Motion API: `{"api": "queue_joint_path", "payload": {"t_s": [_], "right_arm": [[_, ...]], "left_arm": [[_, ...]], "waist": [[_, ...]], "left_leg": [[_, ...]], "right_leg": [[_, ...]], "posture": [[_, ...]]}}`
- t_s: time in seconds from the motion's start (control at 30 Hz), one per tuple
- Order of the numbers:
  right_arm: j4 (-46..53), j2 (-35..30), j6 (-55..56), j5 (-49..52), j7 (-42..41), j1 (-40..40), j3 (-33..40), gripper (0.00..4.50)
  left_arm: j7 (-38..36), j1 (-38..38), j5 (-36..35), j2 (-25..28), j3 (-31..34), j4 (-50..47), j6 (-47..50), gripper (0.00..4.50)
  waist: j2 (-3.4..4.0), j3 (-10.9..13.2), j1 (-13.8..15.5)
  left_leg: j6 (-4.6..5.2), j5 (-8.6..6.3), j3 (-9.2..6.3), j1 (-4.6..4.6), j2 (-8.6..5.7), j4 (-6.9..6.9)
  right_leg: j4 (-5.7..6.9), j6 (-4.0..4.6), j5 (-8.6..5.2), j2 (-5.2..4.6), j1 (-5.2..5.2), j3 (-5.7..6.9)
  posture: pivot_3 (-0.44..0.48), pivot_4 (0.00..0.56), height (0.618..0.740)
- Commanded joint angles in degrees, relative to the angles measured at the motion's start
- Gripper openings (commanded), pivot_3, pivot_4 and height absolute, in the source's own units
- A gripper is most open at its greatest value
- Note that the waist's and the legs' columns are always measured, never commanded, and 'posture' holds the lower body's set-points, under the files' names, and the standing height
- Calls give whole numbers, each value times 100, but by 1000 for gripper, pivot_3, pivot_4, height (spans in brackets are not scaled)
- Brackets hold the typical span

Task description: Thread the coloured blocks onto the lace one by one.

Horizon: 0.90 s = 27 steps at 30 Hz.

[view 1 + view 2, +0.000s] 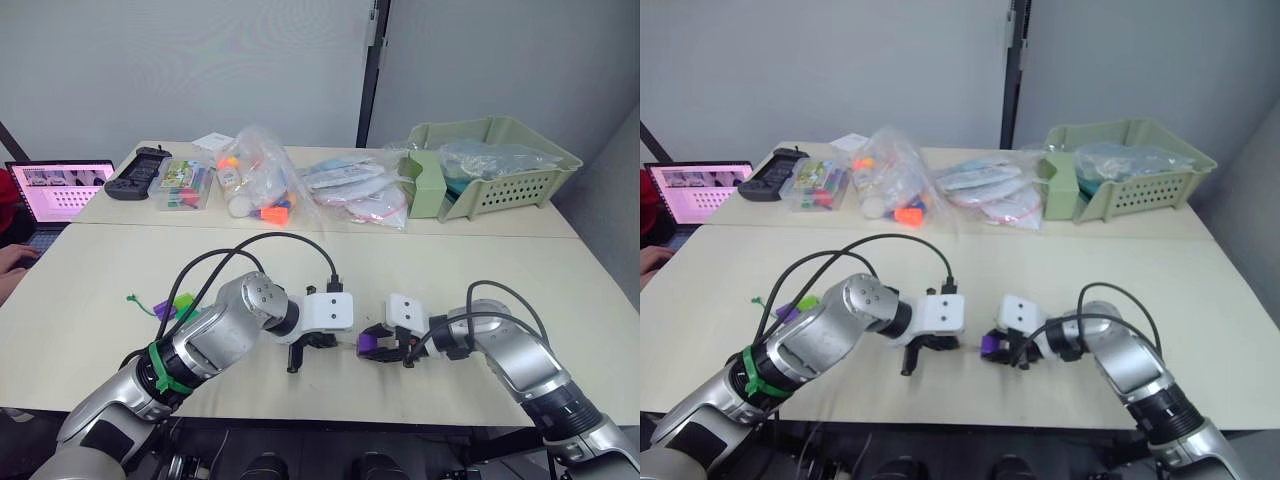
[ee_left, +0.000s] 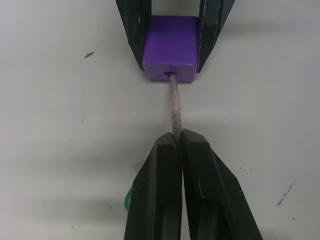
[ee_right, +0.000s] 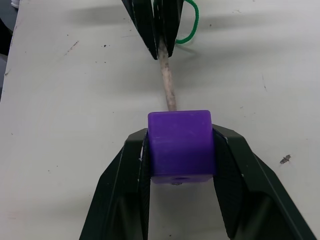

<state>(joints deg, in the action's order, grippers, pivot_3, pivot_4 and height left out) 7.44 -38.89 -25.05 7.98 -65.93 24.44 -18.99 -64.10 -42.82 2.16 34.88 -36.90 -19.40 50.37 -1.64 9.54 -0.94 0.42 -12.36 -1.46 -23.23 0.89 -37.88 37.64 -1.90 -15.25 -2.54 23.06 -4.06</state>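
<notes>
**Two grippers meet over a purple block and a lace tip**

Two pale tables [image 1: 90, 300] stand edge to edge, the far one carrying clutter and the near one the work. At the far right sits a light green basket [image 1: 520, 165] with bagged items inside. Beside it lie clear plastic bags [image 1: 350, 190] of parts, a small clear box [image 1: 187, 185] of coloured pieces and a black controller [image 1: 138, 172]. An open laptop [image 1: 62, 190] glows pink at the far left edge.

Near the front edge of the near table, the left gripper [image 2: 176, 145] has its two black fingers pressed tightly together on the stiff pale tip [image 2: 174, 102] of the lace [image 3: 189, 25]. The tip's end sits right at the hole in a purple block [image 2: 171, 46]. That block is squeezed between the fingers of the right gripper [image 3: 180, 150], just above the tabletop. A green loop of the lace curls behind the left gripper.

To the robot's left, beside the left arm, lie another purple block [image 1: 167, 309] and a lime green block [image 1: 186, 299], close together, with a short green end of cord [image 1: 134, 298] next to them.
</notes>
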Motion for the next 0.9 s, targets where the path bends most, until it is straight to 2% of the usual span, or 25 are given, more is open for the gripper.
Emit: {"api": "queue_joint_path", "payload": {"t_s": [0.03,0.4,0.9], "right_arm": [[-13,38,-196,-132,23,-70,-251,1172],[92,42,-269,-138,94,-119,-288,1172],[96,75,-277,-214,132,-134,-393,1172]], "left_arm": [[98,-215,66,-20,-82,-215,289,0],[360,-524,-68,-33,-362,-565,1232,0],[558,-634,-380,-157,-352,-590,1288,0]], "waist": [[0,0,-1],[0,0,-28],[0,0,-31]], "left_leg": [[0,0,0,0,0,0],[0,0,0,1,2,0],[0,0,0,5,3,0]], "right_leg": [[0,0,0,0,0,0],[2,0,0,3,1,0],[3,0,0,4,-1,-1]], "posture": [[0,150,740],[0,150,740],[0,150,740]]}}
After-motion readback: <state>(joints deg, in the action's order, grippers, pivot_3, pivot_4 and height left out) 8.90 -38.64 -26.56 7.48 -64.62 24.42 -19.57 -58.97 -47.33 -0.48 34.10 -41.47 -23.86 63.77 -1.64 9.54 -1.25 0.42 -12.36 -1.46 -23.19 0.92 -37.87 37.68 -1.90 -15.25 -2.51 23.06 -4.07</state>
